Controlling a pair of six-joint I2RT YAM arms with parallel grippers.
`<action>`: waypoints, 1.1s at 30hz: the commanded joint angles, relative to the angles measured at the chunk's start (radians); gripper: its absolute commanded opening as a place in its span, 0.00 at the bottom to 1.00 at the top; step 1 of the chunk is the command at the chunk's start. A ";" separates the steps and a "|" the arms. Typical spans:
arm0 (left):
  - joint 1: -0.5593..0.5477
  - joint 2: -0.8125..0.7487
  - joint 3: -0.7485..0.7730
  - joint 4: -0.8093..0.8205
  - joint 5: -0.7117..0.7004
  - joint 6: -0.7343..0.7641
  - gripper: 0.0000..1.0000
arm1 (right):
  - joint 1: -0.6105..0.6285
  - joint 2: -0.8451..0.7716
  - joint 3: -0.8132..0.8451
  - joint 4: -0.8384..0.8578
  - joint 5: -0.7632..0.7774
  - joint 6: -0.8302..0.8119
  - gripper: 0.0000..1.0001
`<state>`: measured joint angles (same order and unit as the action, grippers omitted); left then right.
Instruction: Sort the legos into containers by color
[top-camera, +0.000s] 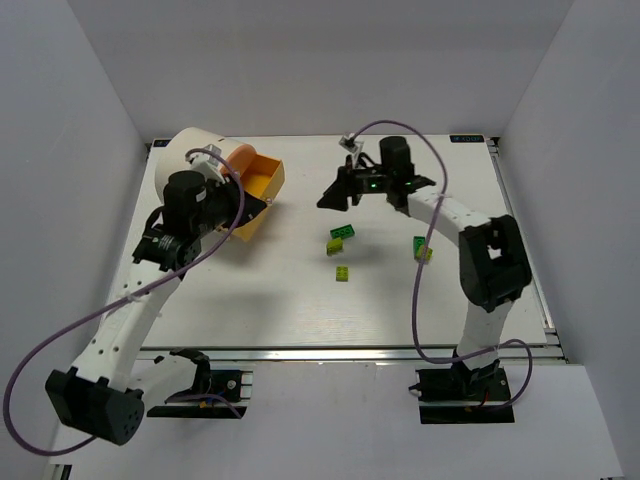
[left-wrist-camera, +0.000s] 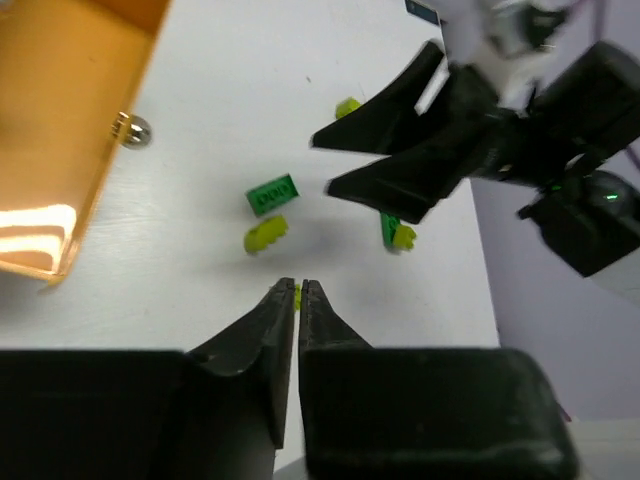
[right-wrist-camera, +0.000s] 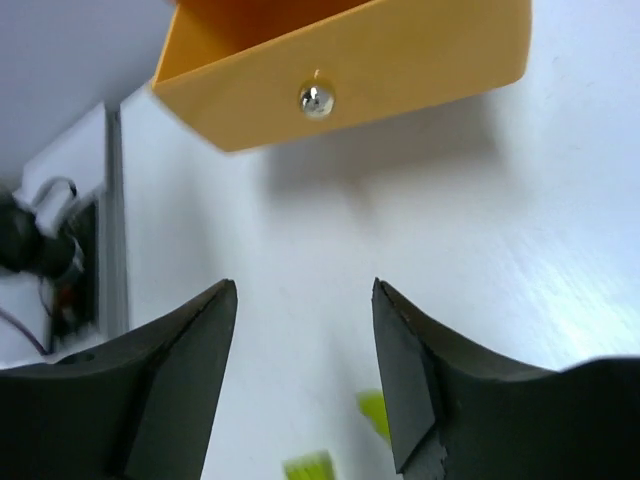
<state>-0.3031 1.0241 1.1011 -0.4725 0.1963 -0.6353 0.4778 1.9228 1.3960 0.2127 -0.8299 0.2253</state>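
Note:
My left gripper (top-camera: 264, 204) (left-wrist-camera: 298, 287) is shut and empty, just beside an orange tray (top-camera: 262, 177) (left-wrist-camera: 60, 130) pulled out of the cream drum (top-camera: 196, 148). My right gripper (top-camera: 333, 196) (right-wrist-camera: 305, 292) is open and empty, hovering over the table and facing the tray's knobbed front (right-wrist-camera: 340, 50). A dark green lego (top-camera: 343, 233) (left-wrist-camera: 272, 194) and yellow-green legos (top-camera: 337, 246) (left-wrist-camera: 265, 234) (top-camera: 343, 273) lie mid-table. A dark green and yellow-green pair (top-camera: 421, 247) (left-wrist-camera: 396, 231) lies under the right arm.
The tray's metal knob (left-wrist-camera: 132, 128) (right-wrist-camera: 316, 98) points toward the right gripper (left-wrist-camera: 322, 162). One more yellow-green lego (left-wrist-camera: 347, 106) lies beyond it. Two yellow-green bits (right-wrist-camera: 374, 414) show below the right fingers. White walls close in the table.

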 joint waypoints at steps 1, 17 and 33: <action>-0.013 0.034 -0.020 0.100 0.146 0.000 0.17 | -0.086 -0.114 0.001 -0.278 -0.219 -0.480 0.62; -0.087 -0.048 -0.139 0.094 0.123 -0.020 0.62 | -0.107 0.135 0.267 -1.107 0.081 -1.785 0.84; -0.096 -0.157 -0.170 0.011 0.049 -0.061 0.63 | -0.044 0.346 0.431 -1.055 0.204 -1.727 0.81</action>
<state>-0.3950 0.8818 0.9222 -0.4320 0.2695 -0.6933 0.4217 2.2543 1.7756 -0.8387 -0.6319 -1.4960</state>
